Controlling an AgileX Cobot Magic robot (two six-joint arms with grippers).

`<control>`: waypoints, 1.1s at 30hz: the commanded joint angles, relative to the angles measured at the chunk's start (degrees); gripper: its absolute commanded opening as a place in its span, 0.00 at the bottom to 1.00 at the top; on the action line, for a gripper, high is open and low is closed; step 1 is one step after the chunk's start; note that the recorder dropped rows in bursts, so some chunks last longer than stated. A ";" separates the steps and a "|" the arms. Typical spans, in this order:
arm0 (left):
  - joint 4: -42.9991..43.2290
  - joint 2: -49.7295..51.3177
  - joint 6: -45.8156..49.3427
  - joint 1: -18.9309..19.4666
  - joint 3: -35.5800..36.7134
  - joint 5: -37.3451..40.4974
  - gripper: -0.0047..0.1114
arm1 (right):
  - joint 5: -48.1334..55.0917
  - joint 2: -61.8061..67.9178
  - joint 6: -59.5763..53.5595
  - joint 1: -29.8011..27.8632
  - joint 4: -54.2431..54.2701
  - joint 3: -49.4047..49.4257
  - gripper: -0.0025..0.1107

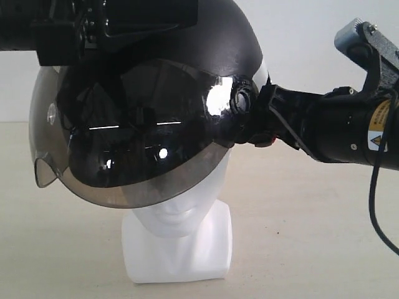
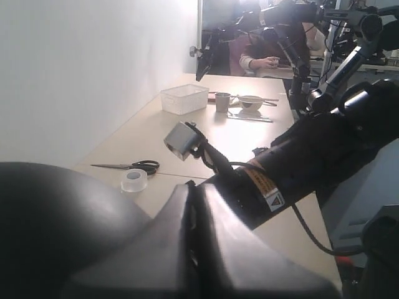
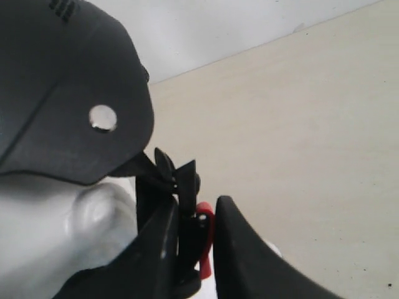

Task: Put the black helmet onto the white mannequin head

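The black helmet, its smoky visor lowered, sits tilted over the top of the white mannequin head. Only the mouth, chin, neck and block base show below the visor. My right gripper is at the helmet's side. In the right wrist view it is shut on the helmet's black strap buckle with a red tab, just below the shell and beside the mannequin's ear. My left gripper is up at the helmet's crown, jaws pressed together with nothing between them.
The tan table spreads around the mannequin. Far along it lie scissors, a tape roll, a white basket, a cup and a bowl. The right arm and its cable cross the left wrist view.
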 commanded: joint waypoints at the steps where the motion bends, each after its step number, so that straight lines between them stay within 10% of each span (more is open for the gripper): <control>1: 1.63 -1.65 -1.76 -0.29 0.88 0.51 0.08 | 8.52 0.77 -0.77 -0.41 -1.36 0.94 0.02; 33: 5.11 -2.60 -9.73 -0.29 0.88 -2.85 0.08 | 0.83 3.34 -4.28 -7.21 -2.16 -2.71 0.02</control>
